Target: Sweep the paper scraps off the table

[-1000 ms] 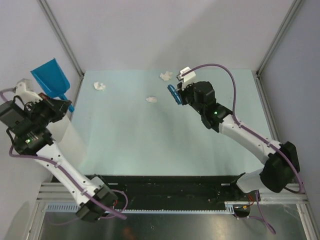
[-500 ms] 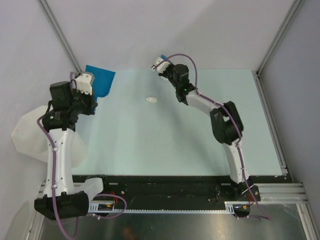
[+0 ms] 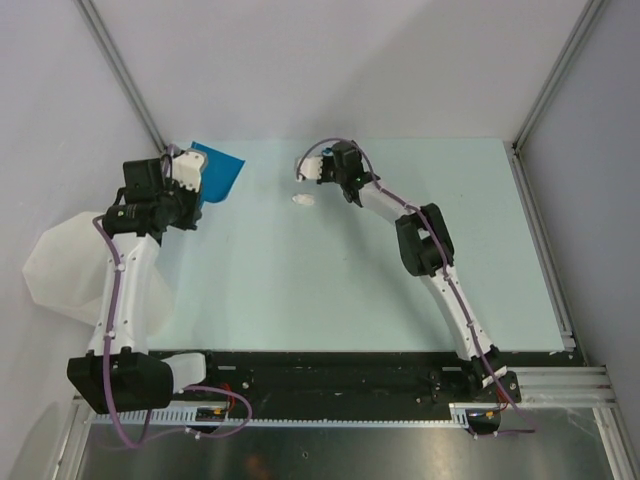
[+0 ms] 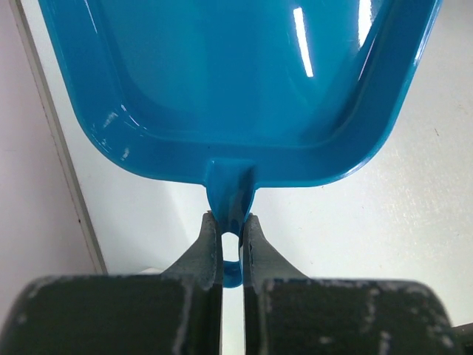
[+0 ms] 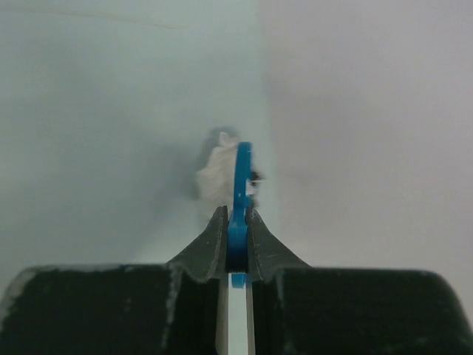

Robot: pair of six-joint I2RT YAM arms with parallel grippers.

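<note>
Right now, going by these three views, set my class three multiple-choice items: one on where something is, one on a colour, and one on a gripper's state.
1. Where on the table is the dustpan?
A) far left corner
B) near right corner
C) centre

2. What colour is the thin tool held in the right gripper?
A) red
B) blue
C) yellow

3. How is the left gripper?
A) open above the dustpan
B) shut on the dustpan's handle
C) shut on a paper scrap

Answers:
1 A: the top view shows the dustpan at the far left corner.
2 B: the right wrist view shows a blue edge between the fingers.
3 B: the left wrist view shows both fingers pinching the handle.
</note>
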